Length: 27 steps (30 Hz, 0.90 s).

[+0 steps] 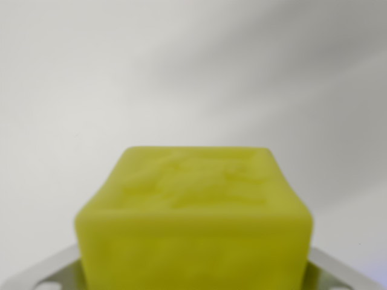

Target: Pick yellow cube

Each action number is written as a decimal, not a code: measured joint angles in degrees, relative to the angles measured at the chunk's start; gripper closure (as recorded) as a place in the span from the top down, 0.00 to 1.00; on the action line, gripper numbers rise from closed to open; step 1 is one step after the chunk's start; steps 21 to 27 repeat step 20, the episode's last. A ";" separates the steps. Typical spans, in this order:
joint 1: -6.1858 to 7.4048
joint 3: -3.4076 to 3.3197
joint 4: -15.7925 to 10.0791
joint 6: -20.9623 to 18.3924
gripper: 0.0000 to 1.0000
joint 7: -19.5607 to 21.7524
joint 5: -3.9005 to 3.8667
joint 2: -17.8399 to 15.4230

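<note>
The yellow cube (193, 211) fills the lower middle of the wrist view, very close to the camera and out of focus. Its top face carries a faint embossed pattern. My gripper (193, 281) sits around the cube's lower part. One pale grey finger (51, 275) shows at the wrist view's left and the other finger (341, 272) at its right, each pressed against a side of the cube. The gripper is shut on the cube. The fingertips and the cube's underside are hidden.
Behind the cube there is only a plain white surface (181, 72) with soft grey shadow bands across the upper right. No other objects or edges show.
</note>
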 joint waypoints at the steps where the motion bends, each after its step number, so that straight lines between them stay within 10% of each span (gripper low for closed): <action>1: 0.00 0.00 0.11 -0.30 0.00 -0.01 0.00 -0.19; 27: -0.02 0.00 1.47 -3.63 0.00 -0.05 0.04 -2.19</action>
